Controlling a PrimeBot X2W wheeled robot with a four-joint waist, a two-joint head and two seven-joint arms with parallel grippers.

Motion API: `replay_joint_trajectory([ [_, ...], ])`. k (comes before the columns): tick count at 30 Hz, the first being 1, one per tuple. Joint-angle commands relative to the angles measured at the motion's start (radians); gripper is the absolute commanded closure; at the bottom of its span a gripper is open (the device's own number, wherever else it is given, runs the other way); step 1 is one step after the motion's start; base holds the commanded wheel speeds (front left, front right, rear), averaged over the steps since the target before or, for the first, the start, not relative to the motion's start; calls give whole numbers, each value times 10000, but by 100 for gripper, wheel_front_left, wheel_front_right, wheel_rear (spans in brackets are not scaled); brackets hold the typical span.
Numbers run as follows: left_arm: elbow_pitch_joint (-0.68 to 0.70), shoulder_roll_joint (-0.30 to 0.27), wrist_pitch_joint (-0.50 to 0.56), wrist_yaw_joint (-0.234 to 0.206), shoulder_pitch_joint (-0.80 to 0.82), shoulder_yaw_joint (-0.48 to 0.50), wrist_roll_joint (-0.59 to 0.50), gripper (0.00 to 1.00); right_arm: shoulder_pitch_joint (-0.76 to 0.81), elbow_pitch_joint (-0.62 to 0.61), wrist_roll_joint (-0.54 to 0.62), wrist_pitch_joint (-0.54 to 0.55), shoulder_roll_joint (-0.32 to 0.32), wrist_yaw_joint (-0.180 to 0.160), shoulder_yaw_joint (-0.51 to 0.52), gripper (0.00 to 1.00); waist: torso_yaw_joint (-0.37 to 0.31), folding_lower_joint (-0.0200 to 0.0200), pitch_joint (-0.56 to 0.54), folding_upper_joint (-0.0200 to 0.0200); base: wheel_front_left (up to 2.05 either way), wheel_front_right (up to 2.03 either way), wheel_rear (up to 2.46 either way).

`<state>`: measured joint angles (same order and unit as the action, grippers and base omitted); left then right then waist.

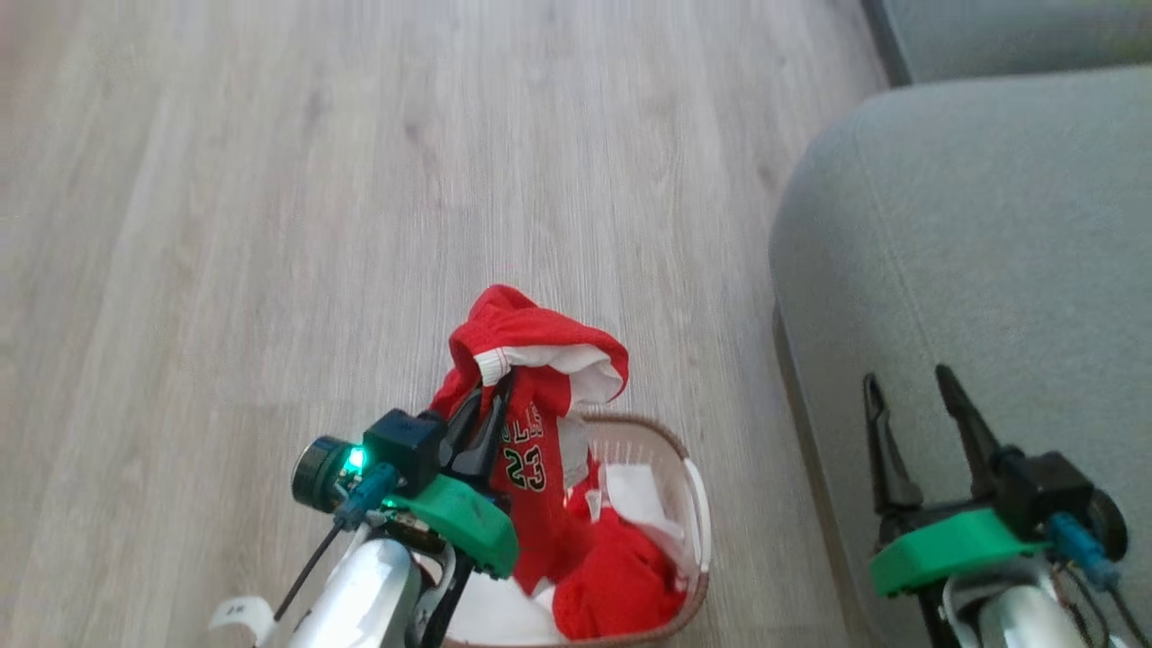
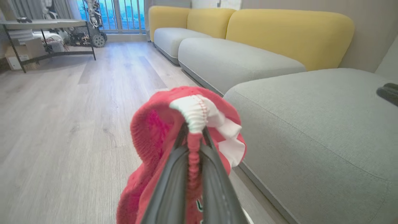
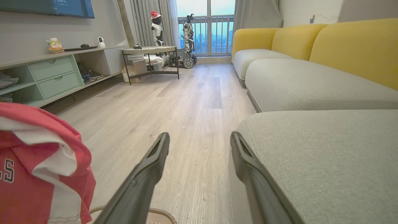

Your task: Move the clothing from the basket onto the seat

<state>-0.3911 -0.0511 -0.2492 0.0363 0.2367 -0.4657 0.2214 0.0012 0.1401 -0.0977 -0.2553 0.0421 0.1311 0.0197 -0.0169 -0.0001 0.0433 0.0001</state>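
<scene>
Where the red mesh basketball jersey [image 1: 533, 360] with white trim and "23" lettering hangs above the small oval white perforated plastic basket [image 1: 697, 504] with a brown woven-look rim, the left gripper [image 1: 490, 400] is clamped on its white-edged fold.
Its lower end drapes into the basket, where another crumpled red garment [image 1: 621, 580] lies by a white liner [image 1: 641, 499]; the basket stands on pale wood-plank floor [image 1: 360, 180] just beside the large grey-green fabric sofa seat [image 1: 972, 234], at whose edge the right gripper [image 1: 907, 374] holds its fingers spread wide, empty.

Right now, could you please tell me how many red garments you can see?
2. The jersey hangs from the left gripper, fingers shut, above the basket; a second red garment lies bunched inside it. Others may be hidden beneath.
</scene>
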Motion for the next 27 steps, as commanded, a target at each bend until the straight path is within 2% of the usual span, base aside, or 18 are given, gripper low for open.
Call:
replay_joint_trajectory([
  [1, 455, -86, -126, 63, 330, 356, -13, 100, -114, -285, -35, -65, 81, -4, -337, 0, 47, 1, -604, -1, 0, 0, 0],
  [14, 740, -115, 351, 347, 1714, -34, -61, 100, -130, 102, -345, -65, 81, -4, -1832, 0, 255, 1, -1567, -1, 0, 0, 0],
  [21, 813, -42, 501, 445, 2482, -459, 113, 100, -734, 511, -324, -65, 81, -4, -2579, 0, 397, 1, -1735, -1, 0, 0, 0],
  [27, 787, -1, 505, 451, 3132, -1074, 421, 100, -1891, 1155, -202, -65, 81, -4, -3360, 0, 473, 1, -1785, -1, 0, 0, 0],
])
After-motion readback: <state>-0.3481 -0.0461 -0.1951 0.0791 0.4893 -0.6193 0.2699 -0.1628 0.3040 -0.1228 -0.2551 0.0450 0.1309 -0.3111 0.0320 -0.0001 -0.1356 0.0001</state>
